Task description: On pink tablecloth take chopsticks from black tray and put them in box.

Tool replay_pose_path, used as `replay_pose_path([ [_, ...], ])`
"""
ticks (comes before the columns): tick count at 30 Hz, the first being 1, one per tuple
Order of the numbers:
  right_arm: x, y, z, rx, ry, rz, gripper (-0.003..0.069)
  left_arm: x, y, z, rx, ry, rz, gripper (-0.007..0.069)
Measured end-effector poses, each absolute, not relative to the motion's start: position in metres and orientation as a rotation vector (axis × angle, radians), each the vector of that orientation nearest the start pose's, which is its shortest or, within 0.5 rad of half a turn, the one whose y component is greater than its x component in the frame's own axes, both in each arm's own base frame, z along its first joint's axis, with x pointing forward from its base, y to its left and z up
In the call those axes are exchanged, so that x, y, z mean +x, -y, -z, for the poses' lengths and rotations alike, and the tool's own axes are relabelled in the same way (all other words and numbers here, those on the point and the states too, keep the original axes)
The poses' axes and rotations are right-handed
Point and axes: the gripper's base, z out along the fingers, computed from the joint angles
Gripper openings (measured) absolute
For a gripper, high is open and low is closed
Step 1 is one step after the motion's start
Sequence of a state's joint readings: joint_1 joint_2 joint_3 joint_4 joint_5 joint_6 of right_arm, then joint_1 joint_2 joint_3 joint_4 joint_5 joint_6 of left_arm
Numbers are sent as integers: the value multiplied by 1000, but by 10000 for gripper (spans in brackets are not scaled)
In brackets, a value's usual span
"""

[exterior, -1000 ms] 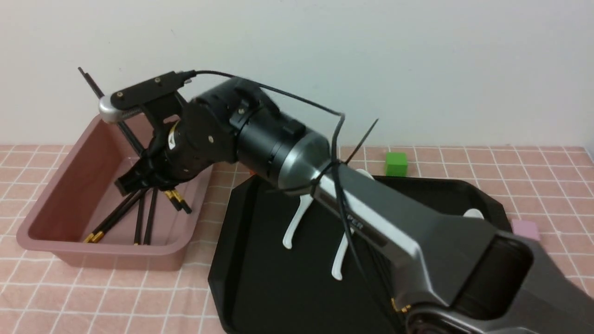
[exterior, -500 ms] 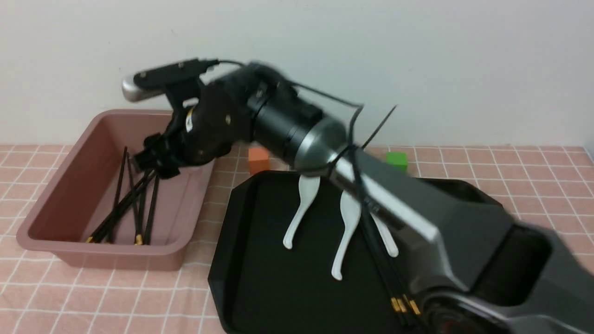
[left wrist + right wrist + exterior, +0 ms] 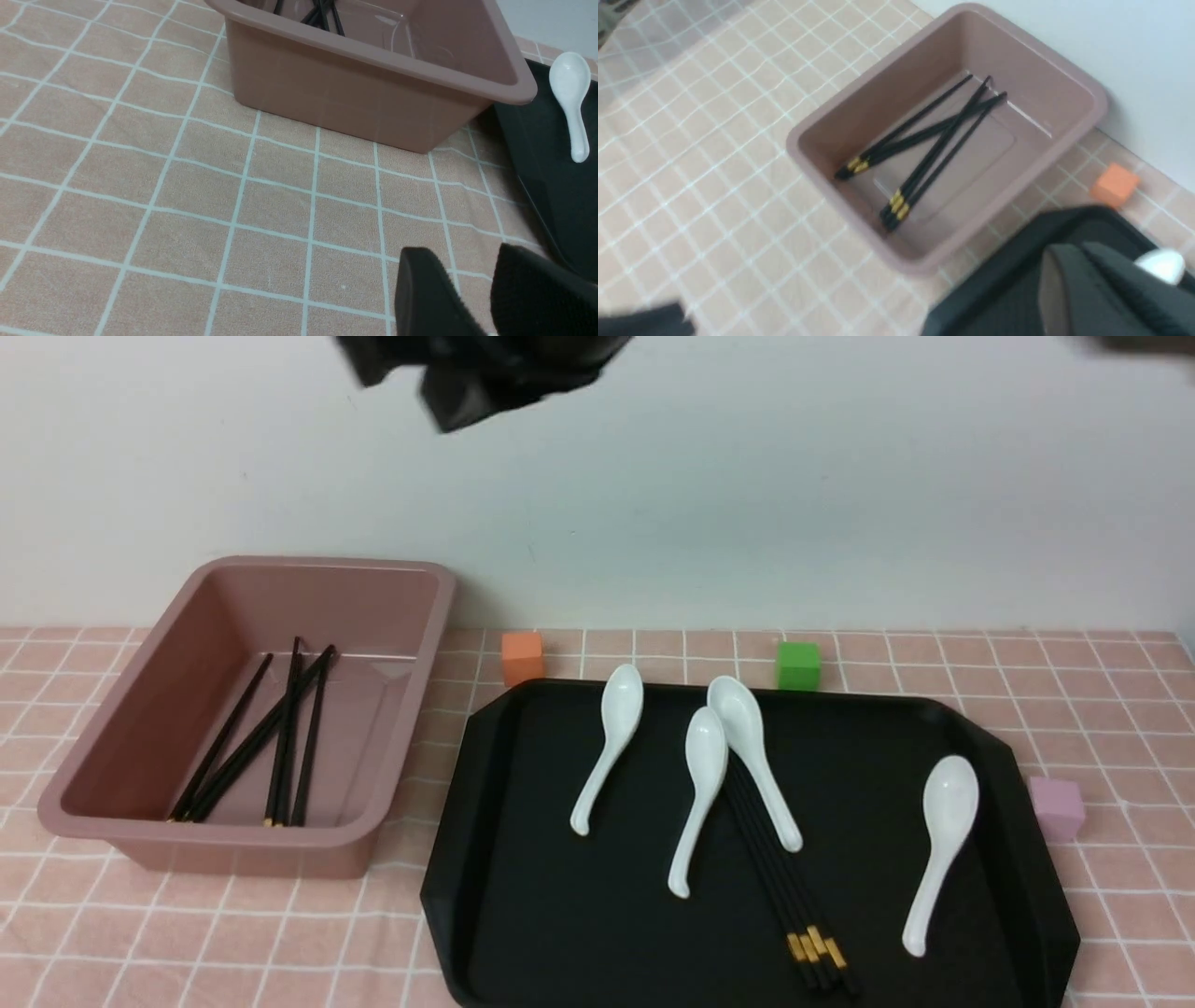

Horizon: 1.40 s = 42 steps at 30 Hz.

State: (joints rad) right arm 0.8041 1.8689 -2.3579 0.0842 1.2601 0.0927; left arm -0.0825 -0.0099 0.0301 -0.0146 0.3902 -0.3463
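The mauve box (image 3: 233, 837) stands at the left on the pink tablecloth (image 3: 233, 933), with several black chopsticks (image 3: 280, 737) lying in it. Another bundle of chopsticks (image 3: 775, 877) lies on the black tray (image 3: 560, 915), partly under a spoon. My right arm (image 3: 476, 378) is a dark blur at the top edge of the front view. In the right wrist view my right gripper (image 3: 1071, 249) hangs shut and empty, high above the tray's corner (image 3: 1004, 275) beside the box (image 3: 1064, 60). My left gripper (image 3: 462, 254) is open and empty, over cloth in front of the box (image 3: 355, 88).
Several white spoons (image 3: 607, 747) lie on the tray. An orange cube (image 3: 522, 658) and a green cube (image 3: 798, 665) sit behind the tray near the wall. A small pale pink cube (image 3: 1057, 807) sits at the tray's right side.
My right arm has risen out of the box and up to the top of the front view. The chopsticks it stood over now lie loose in the box.
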Motion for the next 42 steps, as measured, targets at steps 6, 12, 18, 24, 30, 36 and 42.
replay_pose_path([
  [6,208,-227,-468,-869,-2295,-519,-14,52,5,-169,-260,-1888,306,238],
  [12,169,-187,-444,-895,-2377,-487,-14,52,5,-169,-260,-1888,306,238],
  [18,152,-163,-446,-881,-2343,-435,-13,52,5,-169,-260,-1888,306,238],
  [24,136,-127,-422,-850,-2343,-284,-13,52,5,-169,-260,-1888,306,238],
  [30,97,-53,-332,-498,-2247,-285,-13,52,5,-169,-260,-1888,306,238],
  [36,55,-12,-233,-177,-2033,-171,-10,52,5,-169,-260,-1888,306,239],
  [42,46,-5,-206,-71,-1877,-118,-10,52,5,-169,-260,-1888,306,239],
])
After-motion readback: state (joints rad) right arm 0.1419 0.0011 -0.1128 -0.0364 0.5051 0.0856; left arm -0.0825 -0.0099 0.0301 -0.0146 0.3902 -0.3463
